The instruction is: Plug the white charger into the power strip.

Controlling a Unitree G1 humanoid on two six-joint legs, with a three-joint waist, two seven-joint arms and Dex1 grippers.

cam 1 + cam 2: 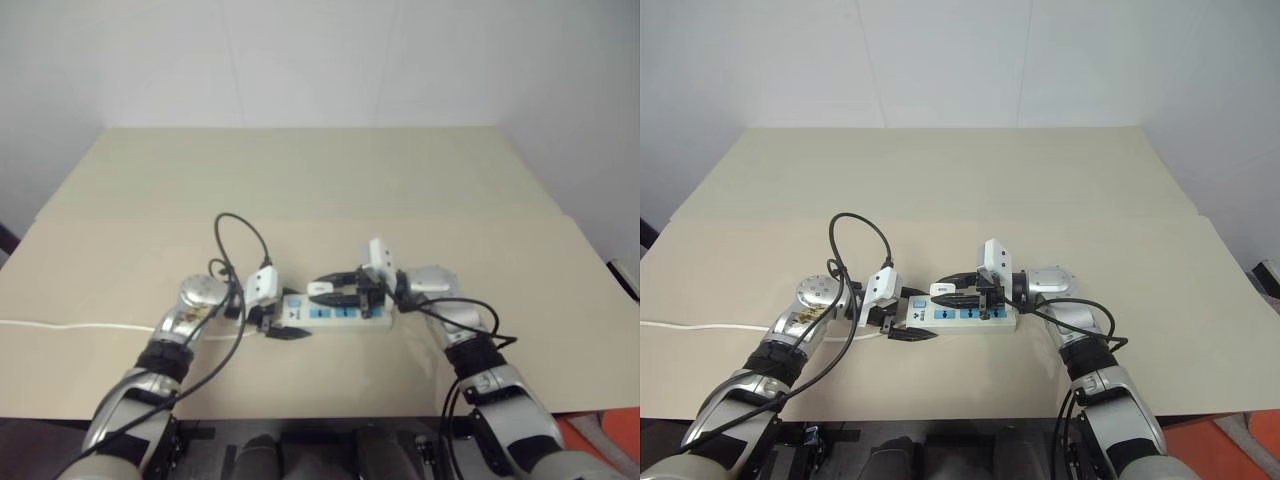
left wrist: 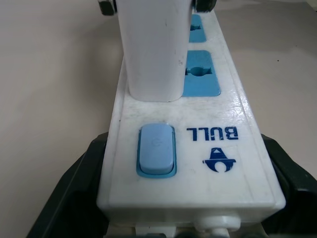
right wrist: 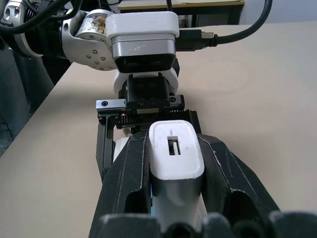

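Note:
The power strip [image 1: 962, 317] lies flat on the beige table, and my left gripper [image 1: 281, 322] is shut on its switch end, one black finger [image 2: 74, 191] on each side. Its blue switch [image 2: 156, 151] and a free blue socket [image 2: 202, 74] show on top. The white charger [image 3: 176, 158] stands upright over the socket nearest the switch, its base against the strip's face [image 2: 233, 163]. My right gripper [image 3: 173, 140] reaches in from the right and is shut on the charger. Whether the prongs are in the socket is hidden.
The strip's thin white cord [image 1: 80, 326] runs left across the table [image 1: 300, 180]. A black cable [image 1: 240, 230] loops up above my left wrist. The table's front edge lies close below both arms. Something orange [image 1: 600, 440] sits past the table's front right corner.

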